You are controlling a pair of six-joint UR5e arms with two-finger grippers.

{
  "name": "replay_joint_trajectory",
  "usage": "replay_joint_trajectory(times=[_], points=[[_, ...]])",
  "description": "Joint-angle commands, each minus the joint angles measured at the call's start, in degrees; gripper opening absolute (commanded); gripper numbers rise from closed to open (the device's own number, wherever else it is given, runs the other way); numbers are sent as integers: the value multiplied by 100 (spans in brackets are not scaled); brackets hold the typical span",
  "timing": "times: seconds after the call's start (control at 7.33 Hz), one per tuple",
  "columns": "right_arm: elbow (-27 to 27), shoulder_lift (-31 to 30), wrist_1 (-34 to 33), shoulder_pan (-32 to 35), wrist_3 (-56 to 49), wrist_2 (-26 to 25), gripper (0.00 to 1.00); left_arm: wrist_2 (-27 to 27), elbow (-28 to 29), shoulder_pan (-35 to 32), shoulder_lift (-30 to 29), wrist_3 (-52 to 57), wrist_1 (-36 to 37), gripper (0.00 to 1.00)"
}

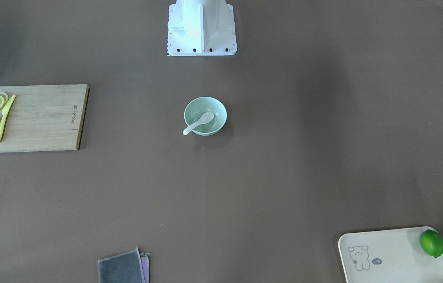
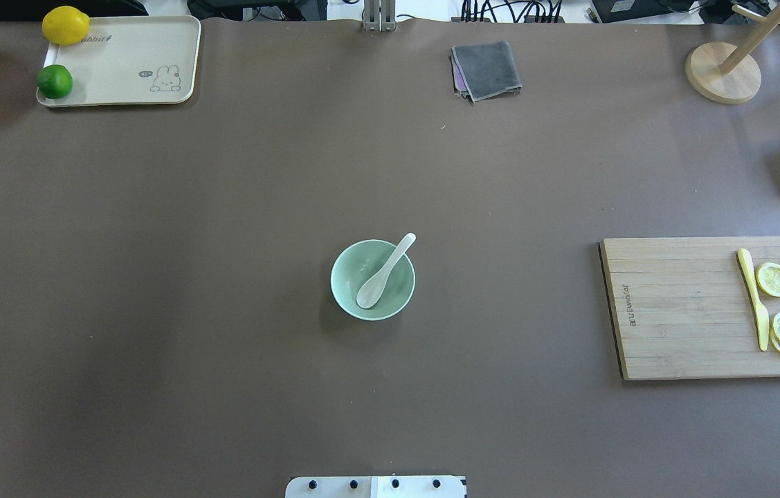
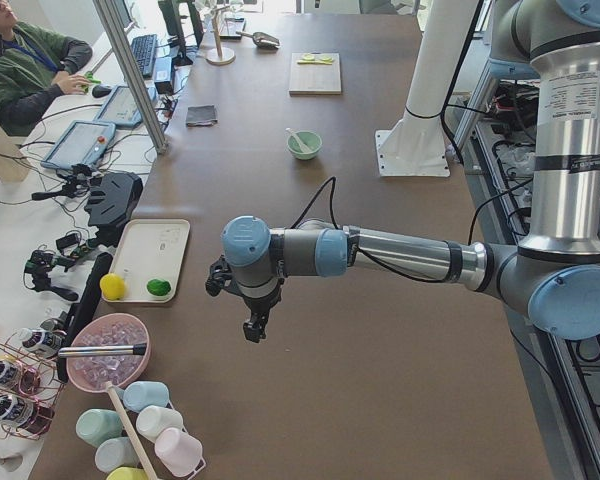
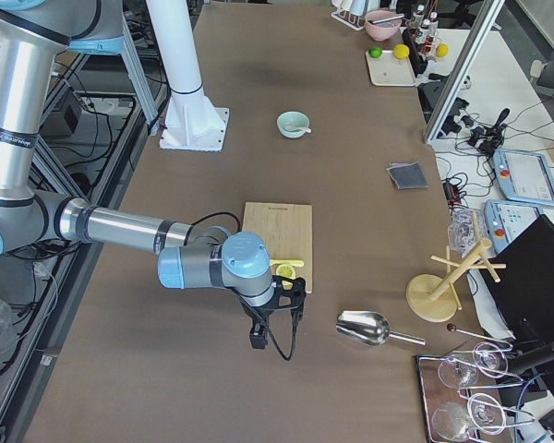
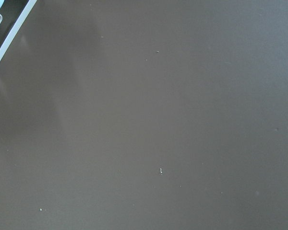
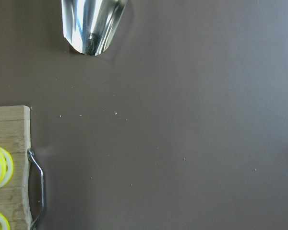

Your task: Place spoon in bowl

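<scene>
Table [image 2: 154, 277], bowl [image 2: 345, 297]: spoon [image 2: 384, 273] diagonal, handle outward

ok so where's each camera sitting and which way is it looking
Front-facing: across the table, looking down at the bowl; only the robot's base shows.
Overhead: above the table, looking down; base edge only; shares bowl and spoon.
Exterior left: table's left end, looking along it; left arm near.
Exterior right: opposite end; right arm near.
Left wrist: down at table; no body.
Right wrist: down at cutting board, scoop; no body.
</scene>
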Motion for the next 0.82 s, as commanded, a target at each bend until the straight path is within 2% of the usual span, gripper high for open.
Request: replay_joint_trajectory(times=[0.0, 0.27, 0.68], points=[[26, 2, -75, -8, -3, 57, 100, 4, -4, 0, 3, 1, 0, 99], [139, 19, -372, -16, -3, 294, 100, 4, -4, 0, 12, 1, 0, 99], [333, -50, -689, -60, -11, 304, 100, -5, -39, 0, 38, 1, 0, 99]])
